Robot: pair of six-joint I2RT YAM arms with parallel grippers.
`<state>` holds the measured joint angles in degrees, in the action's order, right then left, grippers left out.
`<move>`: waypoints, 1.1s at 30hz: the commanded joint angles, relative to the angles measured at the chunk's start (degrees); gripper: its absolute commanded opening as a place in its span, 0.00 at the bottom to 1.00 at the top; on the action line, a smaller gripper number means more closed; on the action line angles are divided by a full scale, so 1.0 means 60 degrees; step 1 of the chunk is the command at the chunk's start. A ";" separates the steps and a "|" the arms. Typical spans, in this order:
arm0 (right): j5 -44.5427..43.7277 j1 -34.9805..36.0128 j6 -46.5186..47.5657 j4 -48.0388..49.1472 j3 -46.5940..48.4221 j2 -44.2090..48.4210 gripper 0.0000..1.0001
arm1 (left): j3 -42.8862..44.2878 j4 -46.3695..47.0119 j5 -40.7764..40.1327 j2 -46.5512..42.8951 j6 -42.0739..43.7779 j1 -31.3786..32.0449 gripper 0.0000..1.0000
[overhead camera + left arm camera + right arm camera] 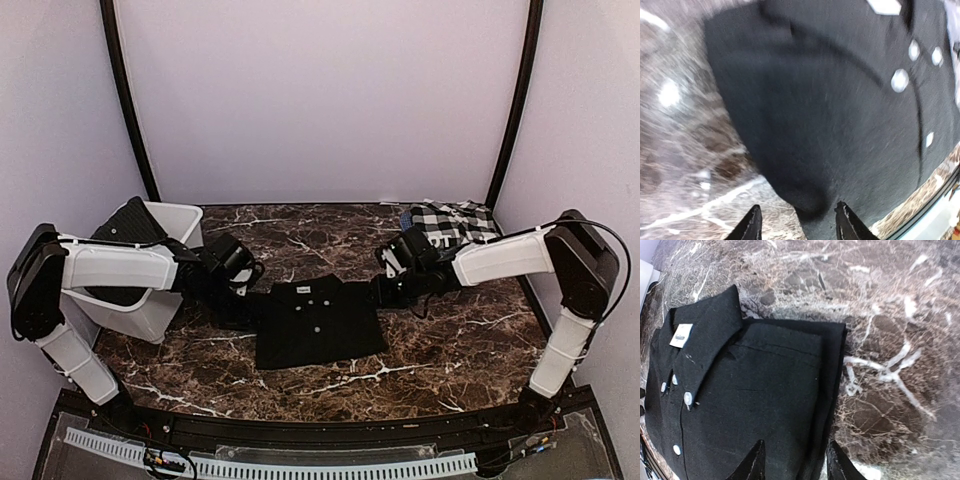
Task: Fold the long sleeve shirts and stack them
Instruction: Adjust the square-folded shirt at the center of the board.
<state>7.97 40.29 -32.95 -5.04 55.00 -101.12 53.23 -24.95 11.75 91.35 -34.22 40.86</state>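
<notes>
Well left of folded black shirt (318,322): white bin (150,315), black cloth (125,225) in it. At shirt's left edge: left tool (799,226), approx. half open, gripping nothing, bulge of edge just ahead betw. fingertips. Shirt itself flat on bench (450,340), collar to the back, buttons up, placket running front-to-back. At shirt's right edge, near collar: right tool (796,462), also part open, straddling folded edge w/o clamping. Back and right of shirt: checked shirt (455,220), already folded, on the stack. Judging by layout: one tool per side of shirt; right arm far nearer checked shirt.
</notes>
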 commanded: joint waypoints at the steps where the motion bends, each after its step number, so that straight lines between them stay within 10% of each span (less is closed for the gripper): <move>1: -0.0733 0.0093 0.0407 -0.0902 0.0750 0.0479 0.39 | 0.0674 -0.0621 -0.1089 -0.0587 -0.0015 -0.0375 0.48; 15: -0.1009 0.0153 0.0695 -0.1206 0.2748 -0.1352 0.34 | 0.2332 0.0453 0.0146 0.1225 0.0651 -0.0848 0.28; 33: -0.1040 0.0152 0.0469 -0.1065 0.0955 -0.1007 0.30 | 0.2274 0.1829 0.1331 0.3171 0.0297 -0.0669 0.23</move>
<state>2.42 41.10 -29.43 -7.92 63.13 -108.95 66.70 -12.88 20.36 109.75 -32.40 36.60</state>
